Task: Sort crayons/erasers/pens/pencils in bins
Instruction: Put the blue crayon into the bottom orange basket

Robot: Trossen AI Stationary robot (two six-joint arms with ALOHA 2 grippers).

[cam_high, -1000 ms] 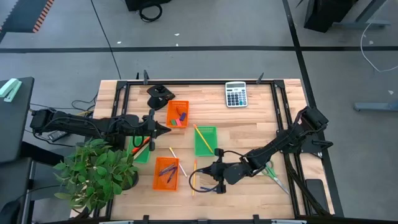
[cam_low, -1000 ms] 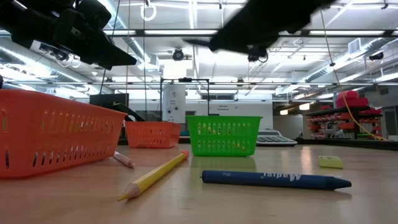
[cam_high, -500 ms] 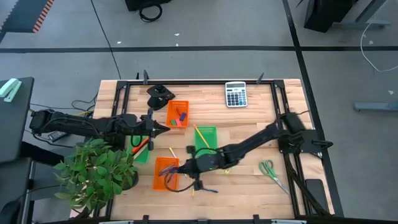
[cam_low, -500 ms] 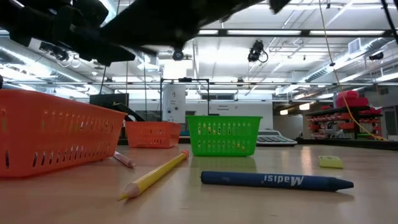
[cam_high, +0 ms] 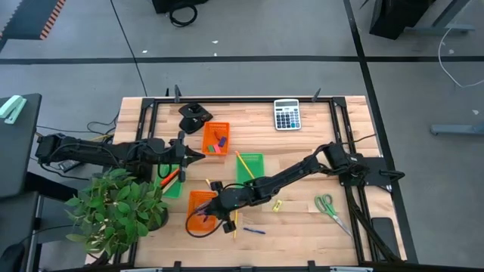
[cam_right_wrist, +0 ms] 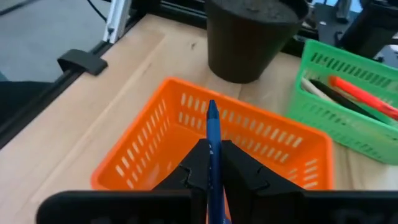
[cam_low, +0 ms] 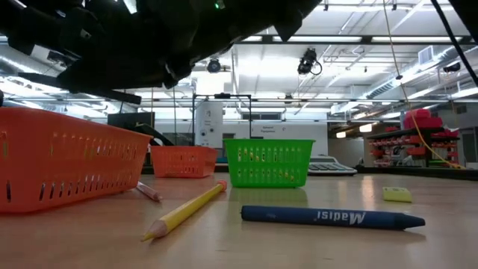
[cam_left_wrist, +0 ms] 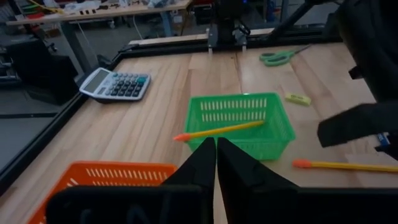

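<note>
Two dark fingers (cam_right_wrist: 186,177) of the right gripper (cam_right_wrist: 211,163) are clenched on a slim blue pen (cam_right_wrist: 214,155), which sticks out past their tips and hangs over the near orange bin (cam_right_wrist: 137,155). Seen from above, this gripper (cam_high: 219,210) sits at the bin's (cam_high: 198,198) right edge. Beyond the fingertips stands a dark plant pot (cam_right_wrist: 252,34); off to one side of them is a green bin (cam_right_wrist: 323,99) holding an orange-red stick and dark ones.

The left gripper (cam_left_wrist: 216,149) has its fingers pressed together with nothing between them. It (cam_high: 198,156) hovers beside the far orange bin (cam_high: 215,128), which holds small blocks of several colours. Ahead of its fingertips lies another green bin (cam_left_wrist: 242,121) with a yellow pencil (cam_left_wrist: 217,130) resting across it. A second pencil (cam_left_wrist: 339,165) lies on the bench (cam_left_wrist: 155,118) just beside that bin. Farther off are a yellow eraser (cam_left_wrist: 298,98), green-handled scissors (cam_left_wrist: 283,57) and a grey calculator (cam_left_wrist: 115,84).

At bench level, a blue crayon-like stick (cam_low: 328,217) and a yellow pencil (cam_low: 187,211) lie loose in the foreground. A leafy plant (cam_high: 117,208) covers the bench's front left corner.
</note>
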